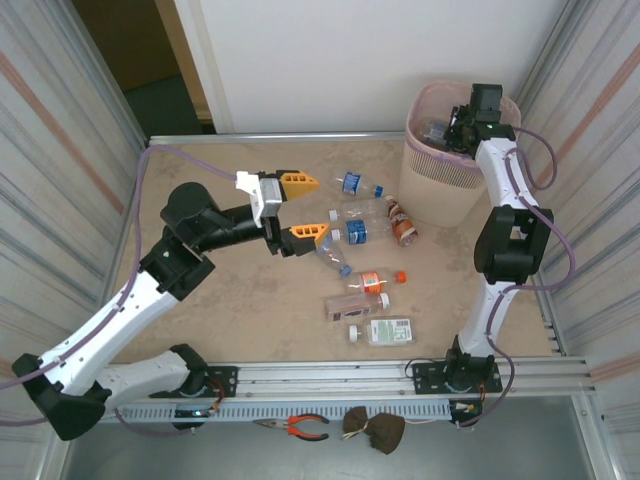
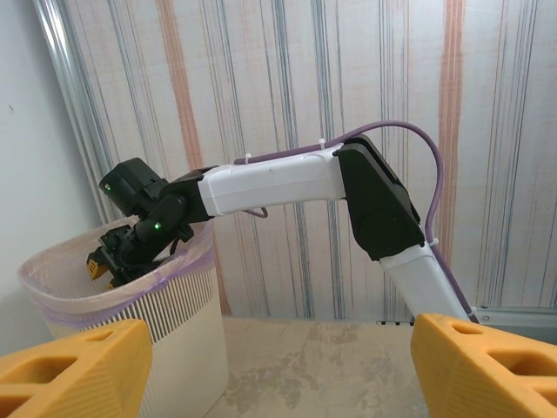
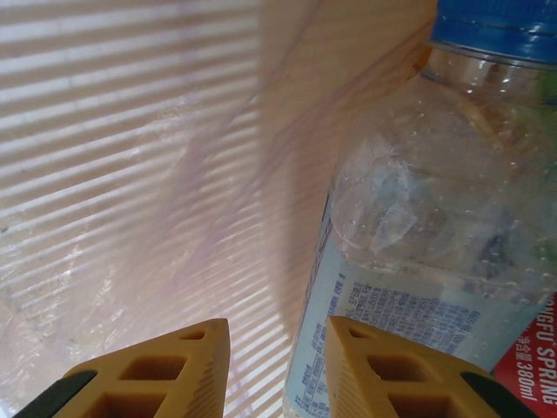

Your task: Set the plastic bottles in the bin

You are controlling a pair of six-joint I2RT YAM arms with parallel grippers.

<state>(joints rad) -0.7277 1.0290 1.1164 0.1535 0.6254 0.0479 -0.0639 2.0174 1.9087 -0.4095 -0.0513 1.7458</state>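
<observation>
Several plastic bottles lie in the middle of the table: a blue-capped one (image 1: pixel 358 184), a brown one (image 1: pixel 402 225), an orange-capped one (image 1: pixel 375 281) and a flat white-capped one (image 1: pixel 385 331) among them. The pale pink slatted bin (image 1: pixel 440 175) stands at the back right. My right gripper (image 1: pixel 455 130) reaches down inside it. In the right wrist view its orange jaws (image 3: pixel 277 366) stand a narrow gap apart with nothing between them. A clear blue-capped bottle (image 3: pixel 435 200) lies just beyond the right finger, against the bin's wall (image 3: pixel 130 131). My left gripper (image 1: pixel 308 208) hovers open left of the bottles, holding nothing.
The left wrist view looks across bare tabletop (image 2: pixel 348 366) to the bin (image 2: pixel 165 305) and the right arm (image 2: pixel 287 183) bent over its rim. Metal rails edge the table. Pliers (image 1: pixel 300 427) and a brown object (image 1: pixel 375 430) lie on the front rail.
</observation>
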